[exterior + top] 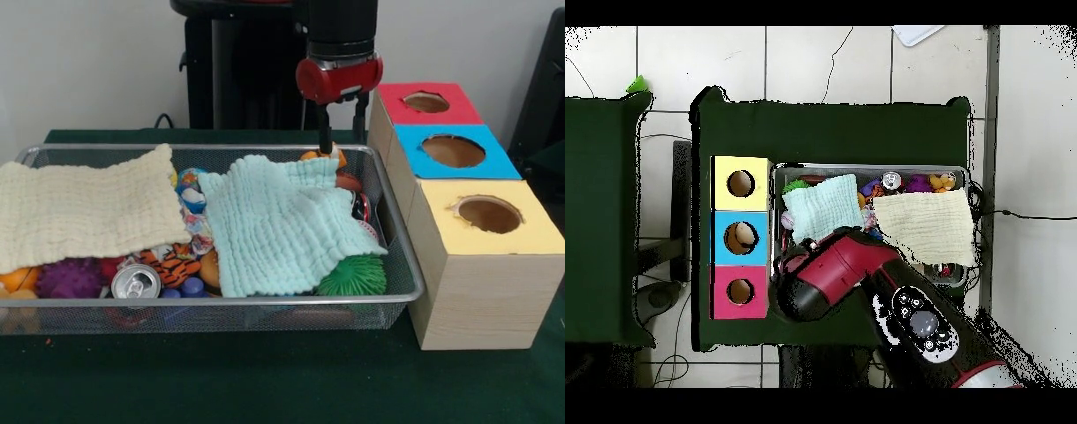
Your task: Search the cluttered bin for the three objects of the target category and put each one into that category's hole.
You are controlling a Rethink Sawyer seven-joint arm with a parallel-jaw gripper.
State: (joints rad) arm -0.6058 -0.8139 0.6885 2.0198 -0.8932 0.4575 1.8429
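The silver wire-mesh bin [399, 265] lies on the green table and also shows in the overhead view [963, 175]. A bit of white cloth with small coloured patches [196, 215] peeks out between the cream waffle cloth [84, 212] and the mint-green cloth [282, 225]; other printed cloths are hidden. My gripper [342, 140] hangs open and empty over the bin's far right corner, next to the box, with its fingers [325, 137] just above the clutter. The yellow-surround hole [488, 214] is the nearest one on the pale wooden box [477, 300].
The box also has a blue-surround hole [453, 150] and a red-surround hole [426, 102]. The bin holds a green spiky ball [353, 276], a drink can [136, 282], a purple spiky ball [69, 278] and a tiger-striped toy [169, 263]. In the overhead view the arm [840, 270] covers the gripper.
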